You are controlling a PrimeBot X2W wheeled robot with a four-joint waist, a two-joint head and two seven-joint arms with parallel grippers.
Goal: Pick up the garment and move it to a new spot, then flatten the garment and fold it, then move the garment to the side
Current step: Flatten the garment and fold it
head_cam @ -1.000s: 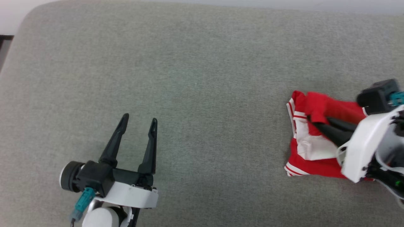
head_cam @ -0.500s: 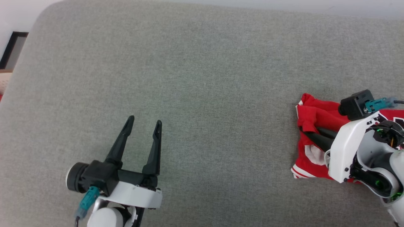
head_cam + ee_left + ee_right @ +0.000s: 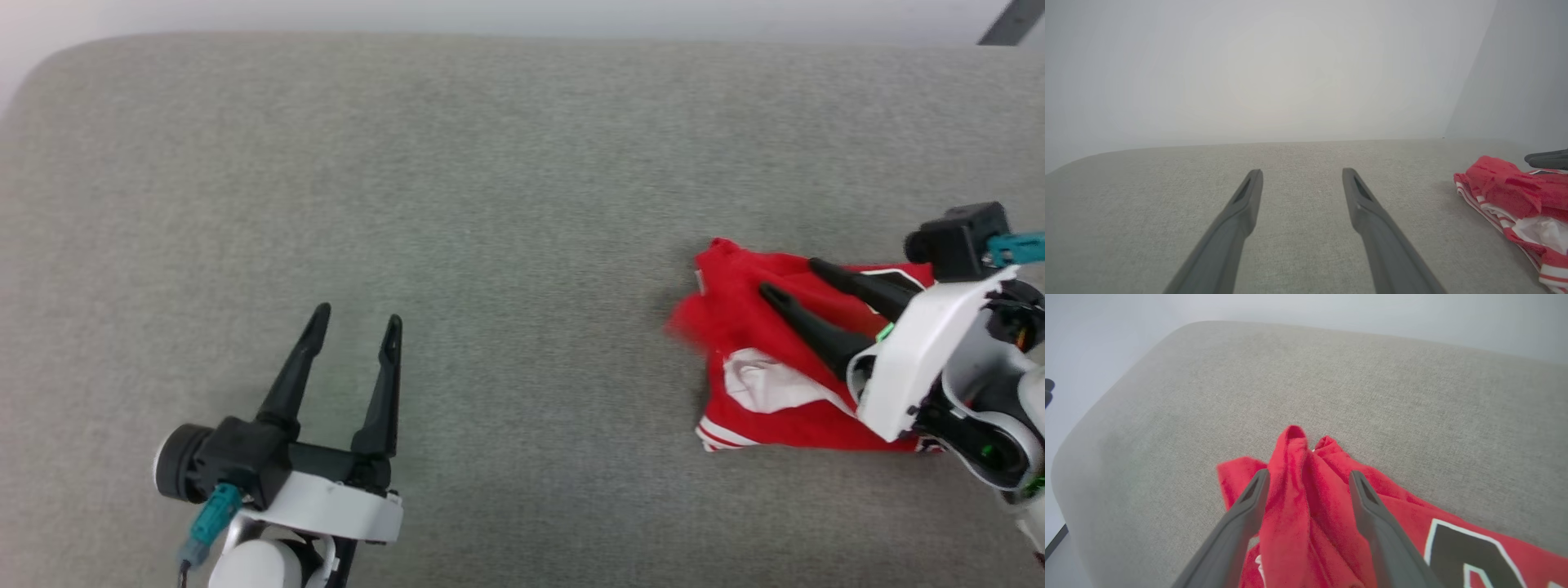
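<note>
The garment [image 3: 751,343], a red T-shirt with white sleeve cloth and striped trim, lies crumpled at the right of the grey cushion [image 3: 522,163]. My right gripper [image 3: 790,276] hovers over it, open, fingers pointing left. In the right wrist view a raised ridge of the garment [image 3: 1412,514] stands between the spread fingers of the right gripper [image 3: 1309,473], and a black-and-white print [image 3: 1457,547] shows at the lower right. My left gripper [image 3: 358,315] rests open and empty at the lower left. From the left wrist, the left gripper [image 3: 1301,172] points across bare cushion, with the garment [image 3: 1502,183] far right.
The cushion's rounded far edge [image 3: 490,37] meets a pale wall. A wide stretch of grey fabric lies between the two grippers. A dark finger of the right gripper [image 3: 1547,158] shows in the left wrist view.
My right gripper has opened and let go of the red cloth it was pinching. The head view has shifted. The left gripper stays open.
</note>
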